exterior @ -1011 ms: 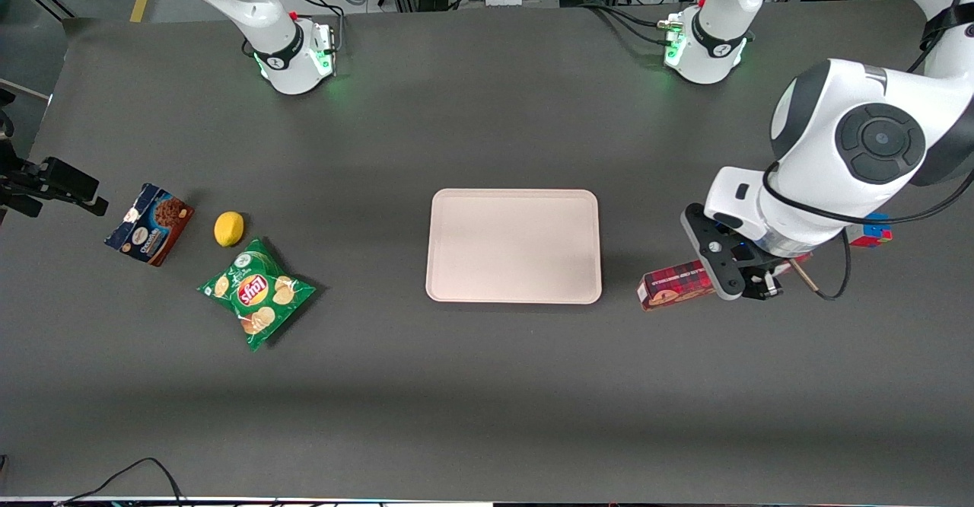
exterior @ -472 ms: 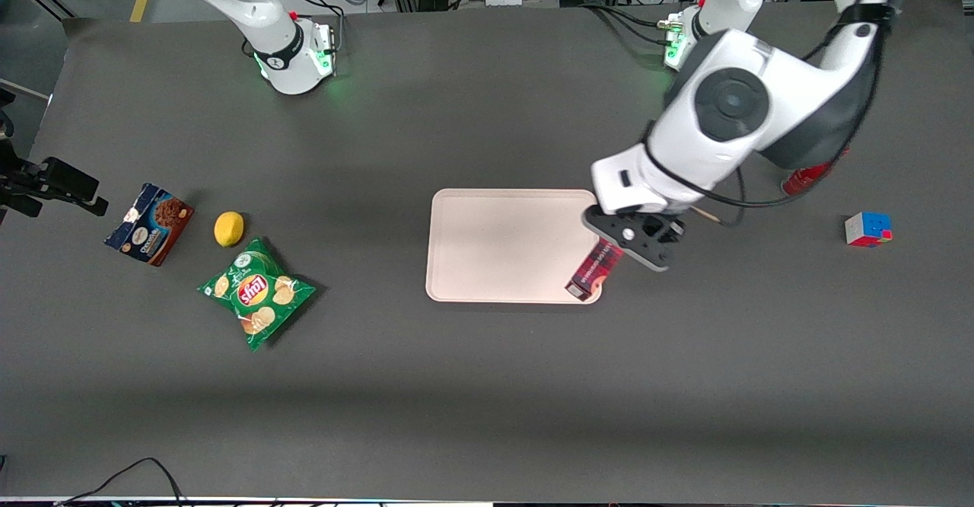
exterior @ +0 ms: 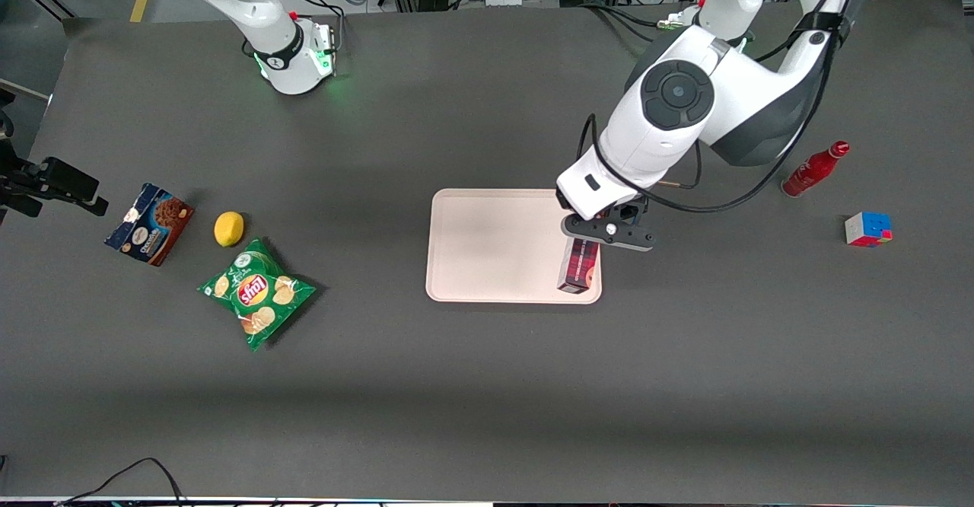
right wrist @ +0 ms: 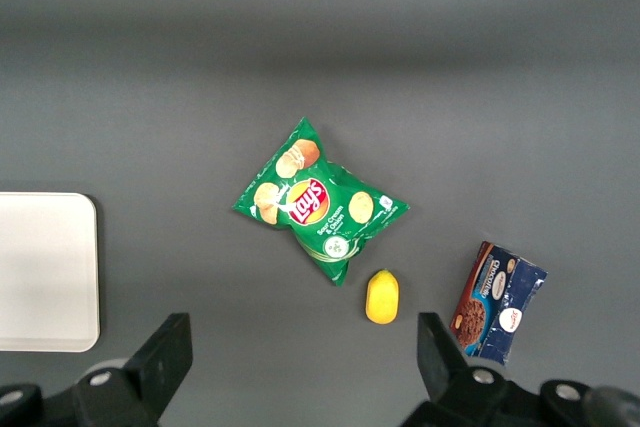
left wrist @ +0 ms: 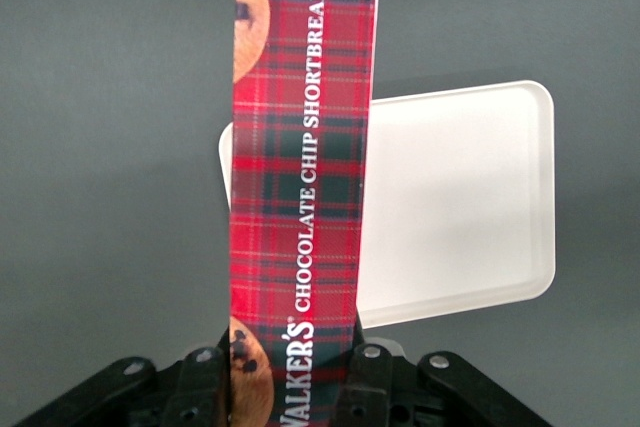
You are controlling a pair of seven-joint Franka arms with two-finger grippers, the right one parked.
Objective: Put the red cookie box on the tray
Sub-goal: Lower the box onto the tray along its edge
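Gripper point(exterior: 607, 233): centre-right of the front frame, above the tray's edge nearest the working arm; fingers point(left wrist: 365, 387) clamped on one end of the red cookie box.
Red cookie box point(exterior: 577, 265): held in the gripper, over the tray's corner toward the working arm and nearest the front camera; long axis running toward the camera; contact with the tray surface cannot be told. In the wrist view point(left wrist: 300, 187), tartan face with "Chocolate Chip Shortbread" lettering, free end extending past the tray's rim over bare table.
Tray point(exterior: 494, 244): pale pink, flat, centre of the front frame on the dark grey table point(exterior: 487, 385).
Chips bag point(exterior: 256, 292): green, lower left of the front frame.
Lemon point(exterior: 228, 228): just beside the chips bag, farther from the camera.
Chocolate cookie box point(exterior: 149, 224): dark blue and brown, left of frame, near the lemon.
Red bottle point(exterior: 814, 170): lying tilted, right of frame.
Puzzle cube point(exterior: 867, 229): far right, near the bottle, nearer the camera.
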